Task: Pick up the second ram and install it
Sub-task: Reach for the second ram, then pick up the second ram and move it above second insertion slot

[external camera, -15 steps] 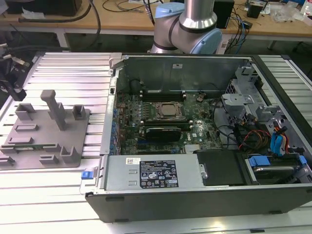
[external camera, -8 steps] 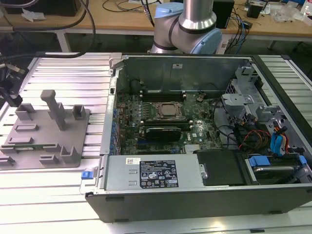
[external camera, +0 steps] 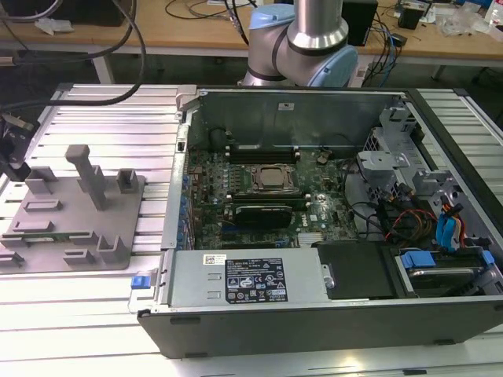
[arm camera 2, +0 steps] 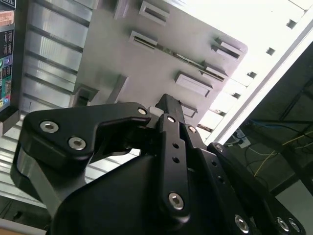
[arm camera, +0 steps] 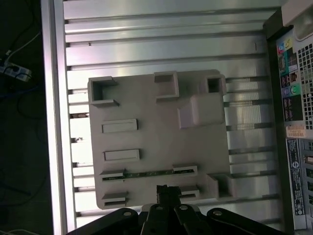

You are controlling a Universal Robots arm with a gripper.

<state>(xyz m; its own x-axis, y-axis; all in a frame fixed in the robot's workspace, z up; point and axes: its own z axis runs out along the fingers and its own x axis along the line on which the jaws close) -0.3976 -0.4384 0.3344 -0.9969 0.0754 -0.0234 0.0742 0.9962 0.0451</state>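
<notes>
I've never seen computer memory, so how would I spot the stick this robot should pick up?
Find the flat grey plastic tray on the ribbed metal table, beside the open computer case. Near one edge of it, a long thin stick stands on its edge between two small grey clips. It is the tray's one dark green piece; everything around it is plain grey.

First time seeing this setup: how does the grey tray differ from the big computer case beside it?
The grey tray is pale, flat and smaller; the computer case is a dark, deep box. The tray holds a thin green ram stick; the open case shows a crowded motherboard and cables. Both rest on the ribbed metal table.
</notes>
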